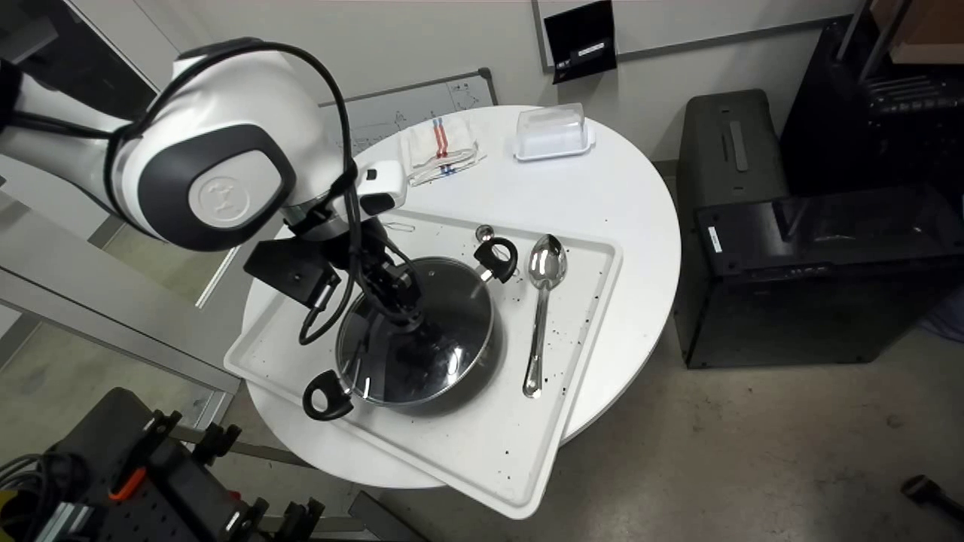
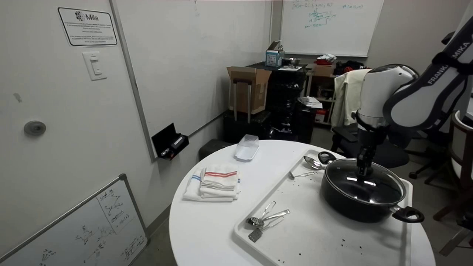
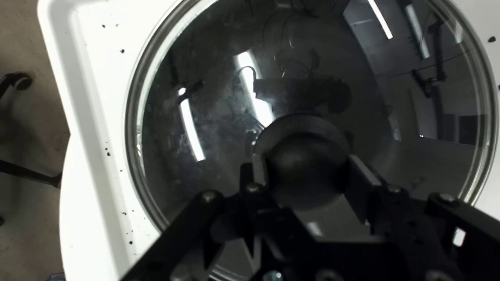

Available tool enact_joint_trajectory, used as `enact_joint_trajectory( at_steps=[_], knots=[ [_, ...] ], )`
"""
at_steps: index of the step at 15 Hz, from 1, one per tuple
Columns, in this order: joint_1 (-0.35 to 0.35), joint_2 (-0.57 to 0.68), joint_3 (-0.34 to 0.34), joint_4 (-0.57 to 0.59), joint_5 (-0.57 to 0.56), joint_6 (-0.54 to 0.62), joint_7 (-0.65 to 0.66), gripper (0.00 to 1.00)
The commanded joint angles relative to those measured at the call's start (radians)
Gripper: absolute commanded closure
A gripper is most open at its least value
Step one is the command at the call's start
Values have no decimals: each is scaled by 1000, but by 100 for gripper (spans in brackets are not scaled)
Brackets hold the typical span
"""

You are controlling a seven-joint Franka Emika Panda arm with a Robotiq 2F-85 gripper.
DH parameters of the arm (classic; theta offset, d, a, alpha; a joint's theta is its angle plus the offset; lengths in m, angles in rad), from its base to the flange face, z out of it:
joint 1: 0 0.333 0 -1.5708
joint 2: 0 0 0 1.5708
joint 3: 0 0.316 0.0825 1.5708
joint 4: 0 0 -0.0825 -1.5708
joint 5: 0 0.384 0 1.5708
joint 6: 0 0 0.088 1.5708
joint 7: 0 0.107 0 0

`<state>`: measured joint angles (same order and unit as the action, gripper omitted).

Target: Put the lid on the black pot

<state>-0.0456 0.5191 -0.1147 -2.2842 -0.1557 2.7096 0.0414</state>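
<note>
The glass lid (image 1: 459, 301) with its thin metal rim lies on top of the black pot (image 2: 345, 203). In an exterior view the lid (image 2: 382, 190) looks level, with its rim along the pot's rim. The pot's two loop handles stick out at opposite sides. My gripper (image 1: 407, 320) points down at the lid's centre; it also shows in an exterior view (image 2: 364, 170). In the wrist view the fingers (image 3: 306, 171) press against both sides of the dark round knob of the lid (image 3: 211, 97). The pot's inside is dark under the glass.
The pot stands on a white tray (image 1: 520, 489) on a round white table (image 1: 640, 226). A large silver spoon (image 1: 538, 324) lies beside the pot. Small utensils (image 2: 260, 221) lie in a tray corner. Folded towels (image 2: 220, 183) and a clear-lidded dish (image 2: 247, 149) stand behind the tray.
</note>
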Motion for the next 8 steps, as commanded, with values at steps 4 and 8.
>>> enact_joint_trajectory(
  at_steps=[4,8],
  knots=[
    [-5,15,13,29,29,3,-10,75],
    [-13,8,38,25,52,-11,-24,75]
  ],
)
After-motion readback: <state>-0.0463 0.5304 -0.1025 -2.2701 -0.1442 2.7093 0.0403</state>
